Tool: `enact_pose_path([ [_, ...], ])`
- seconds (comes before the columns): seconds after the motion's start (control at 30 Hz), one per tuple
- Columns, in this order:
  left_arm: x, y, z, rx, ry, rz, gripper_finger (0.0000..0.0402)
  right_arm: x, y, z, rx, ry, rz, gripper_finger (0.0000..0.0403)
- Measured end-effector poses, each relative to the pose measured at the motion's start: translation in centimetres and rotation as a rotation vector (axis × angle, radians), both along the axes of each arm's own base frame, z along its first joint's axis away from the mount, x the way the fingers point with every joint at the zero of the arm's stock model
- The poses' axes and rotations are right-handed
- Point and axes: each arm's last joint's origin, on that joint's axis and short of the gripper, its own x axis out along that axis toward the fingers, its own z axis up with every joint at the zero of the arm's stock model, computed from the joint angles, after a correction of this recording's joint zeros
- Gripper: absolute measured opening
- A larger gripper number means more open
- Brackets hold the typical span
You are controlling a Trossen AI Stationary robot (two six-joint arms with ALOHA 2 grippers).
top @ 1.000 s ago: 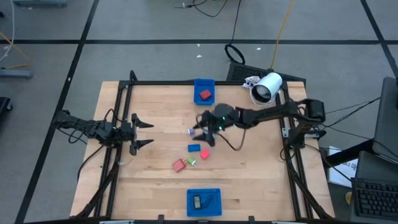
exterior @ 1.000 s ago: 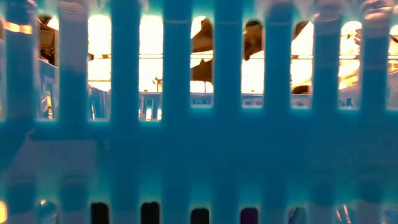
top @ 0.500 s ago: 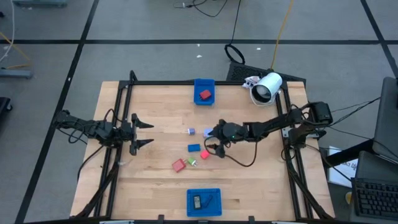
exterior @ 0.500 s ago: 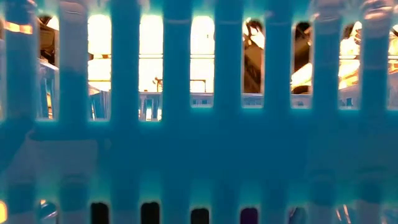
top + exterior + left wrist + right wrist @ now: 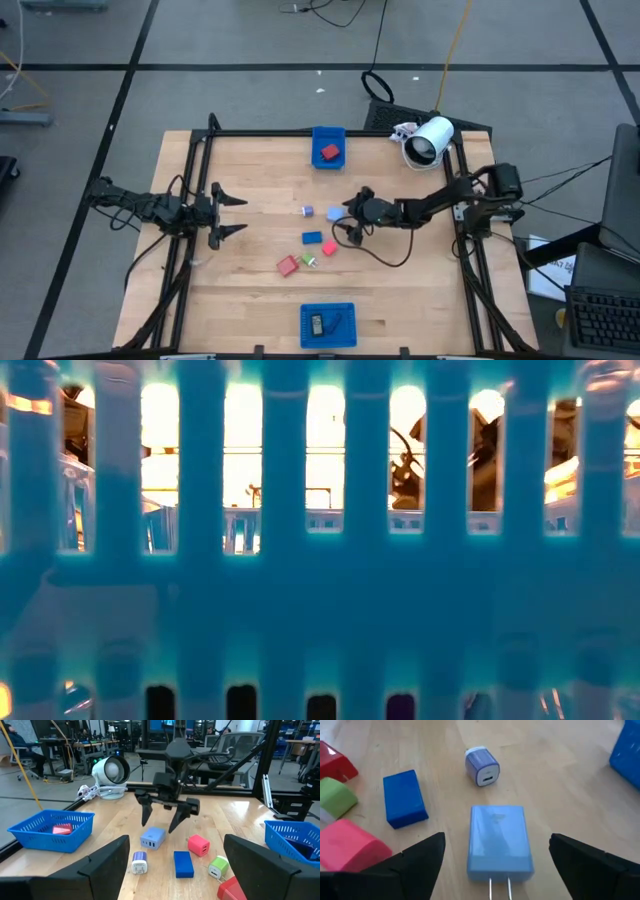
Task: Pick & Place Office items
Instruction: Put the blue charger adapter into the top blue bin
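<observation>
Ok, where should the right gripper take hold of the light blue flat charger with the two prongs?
Probably across the two long side edges of the light blue flat charger, coming from above. It lies flat, prongs toward the open right gripper, which already straddles its width.

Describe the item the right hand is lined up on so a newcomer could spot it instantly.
Start at the wooden table and find the loose cluster of small chargers near its middle. At the cluster's edge nearest the right hand, which is open, lies the light blue flat charger. Two metal prongs point toward that hand, and it is paler than the dark blue block and flatter than the small purple cube.
</observation>
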Motion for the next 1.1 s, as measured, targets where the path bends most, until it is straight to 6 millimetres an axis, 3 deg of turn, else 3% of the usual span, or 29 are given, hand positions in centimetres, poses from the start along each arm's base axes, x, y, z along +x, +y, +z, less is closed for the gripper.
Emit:
enact_pose_path([
  [0.23, 0.0, 0.0, 0.0, 0.000, -0.001, 0.000, 0.0308, 0.3, 0.0, -1.8, -0.050, 0.032, 0.028, 0.0356],
  [0.53, 0.0, 0.0, 0.0, 0.000, 0.000, 0.000, 0.0305, 0.4, 0.0, -1.8, -0.034, 0.012, 0.016, 0.0356],
  [1.1, 0.0, 0.0, 0.0, 0.000, 0.000, 0.000, 0.0323, 0.2, 0.1, -2.0, 0.000, 0.040, 0.000, 0.0284],
])
